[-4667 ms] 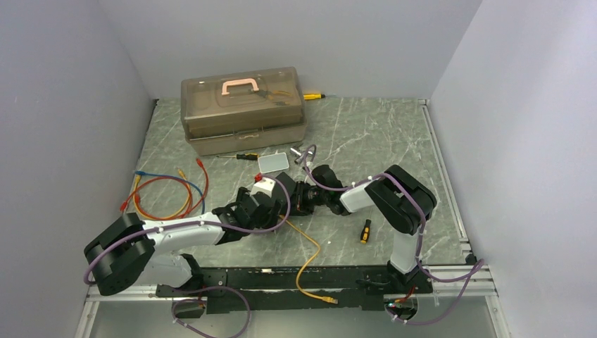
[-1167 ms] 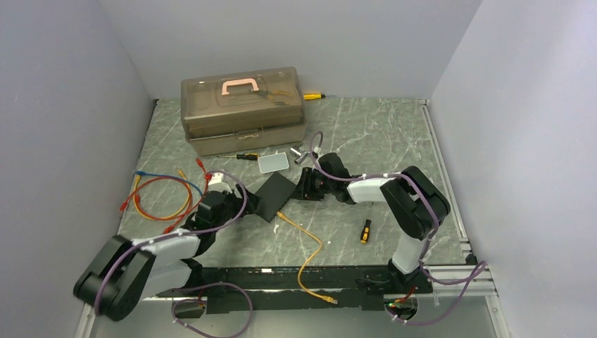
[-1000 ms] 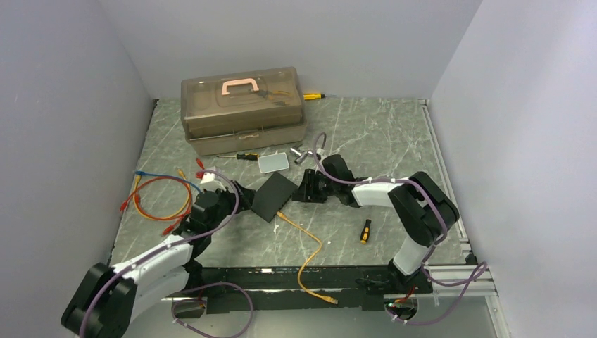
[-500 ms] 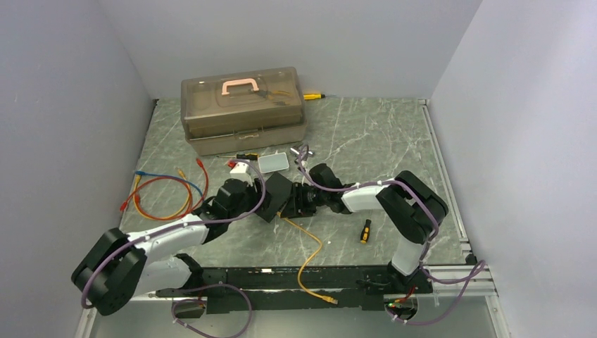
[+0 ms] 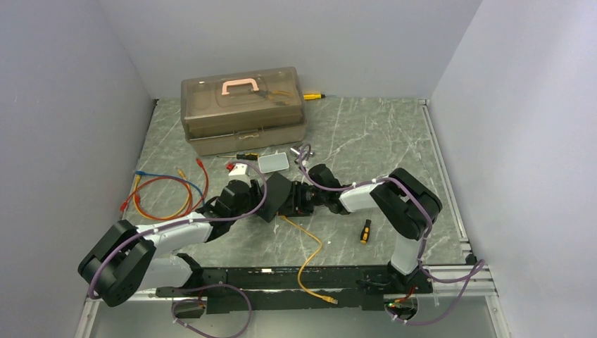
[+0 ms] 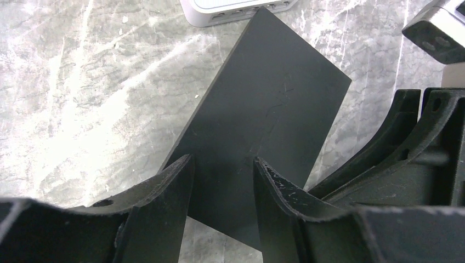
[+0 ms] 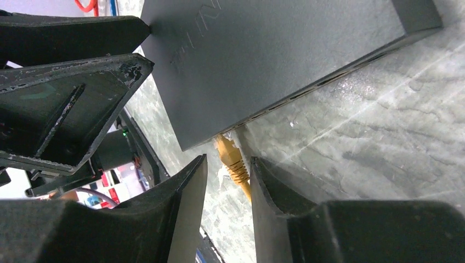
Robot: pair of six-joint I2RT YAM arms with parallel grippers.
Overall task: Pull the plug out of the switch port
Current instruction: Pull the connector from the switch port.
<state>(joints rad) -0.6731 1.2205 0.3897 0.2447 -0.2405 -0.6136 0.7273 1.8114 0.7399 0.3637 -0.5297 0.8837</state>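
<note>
The matte-black switch [image 5: 277, 193] lies flat on the marble table, also seen in the left wrist view [image 6: 274, 104] and the right wrist view [image 7: 274, 55]. A yellow plug [image 7: 231, 156] sits in a port on the switch's edge, and its yellow cable [image 5: 310, 248] runs toward the near rail. My left gripper [image 5: 262, 201] is open, its jaws [image 6: 219, 170] apart over the switch's near corner. My right gripper [image 5: 290, 201] is open, with its jaws [image 7: 227, 164] on either side of the plug's boot, the plug close to the right finger.
A translucent brown toolbox [image 5: 243, 109] stands at the back left. A small white box with ports lies just behind the switch. Coiled coloured cables [image 5: 165, 193] lie at the left. A small black-and-yellow screwdriver [image 5: 365, 230] lies at the right. Metal bits [image 5: 304, 151] lie behind the right gripper.
My left gripper swung right from beside the coloured cables onto the switch. My right gripper moved left and down to the plug at the switch's edge.
</note>
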